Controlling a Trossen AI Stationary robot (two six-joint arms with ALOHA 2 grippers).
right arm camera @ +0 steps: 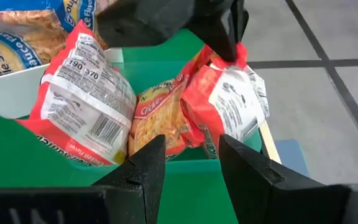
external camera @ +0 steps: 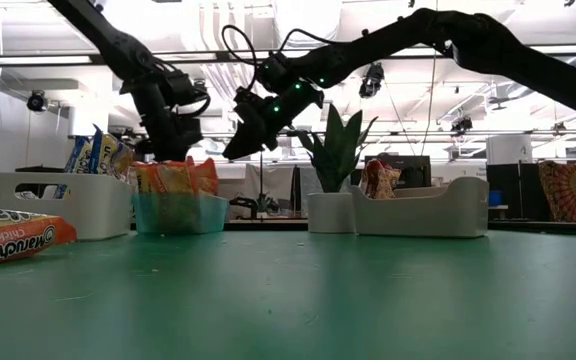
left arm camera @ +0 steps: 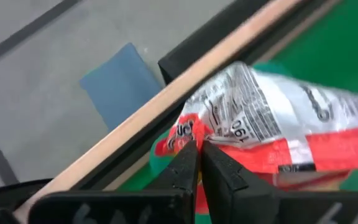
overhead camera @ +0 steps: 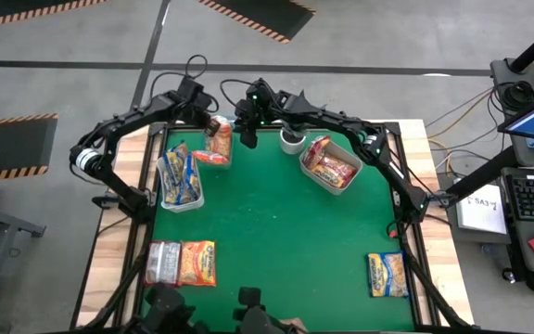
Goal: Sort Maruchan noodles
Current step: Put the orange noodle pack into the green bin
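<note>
A clear-teal bin (overhead camera: 213, 153) at the table's far left holds upright orange and red Maruchan packets (external camera: 173, 178). My left gripper (overhead camera: 216, 123) hangs over it, shut on a red-and-white packet (right arm camera: 229, 99). My right gripper (overhead camera: 247, 137) hovers open and empty just right of that bin, its fingers (right arm camera: 145, 168) pointing toward the packets. A white bin (overhead camera: 180, 178) holds yellow-and-blue packets. Another bin (overhead camera: 332, 165) at the far right holds red packets. A silvery packet (overhead camera: 162, 262), an orange one (overhead camera: 197, 263) and a yellow-blue one (overhead camera: 387, 275) lie flat near the front edge. My left gripper pinches the red-and-white packet's crimped top edge (left arm camera: 188, 132) between its two fingertips (left arm camera: 185, 165). The fingers slant down onto it from above and from the far side. The packet stands tilted in the teal bin, leaning beside the other packets there.
A small potted plant (overhead camera: 290, 139) stands between the teal bin and the right bin, close under my right arm. The table's wooden far rim (left arm camera: 142, 118) runs just behind the teal bin. Bare green mat (overhead camera: 276, 232) fills the middle.
</note>
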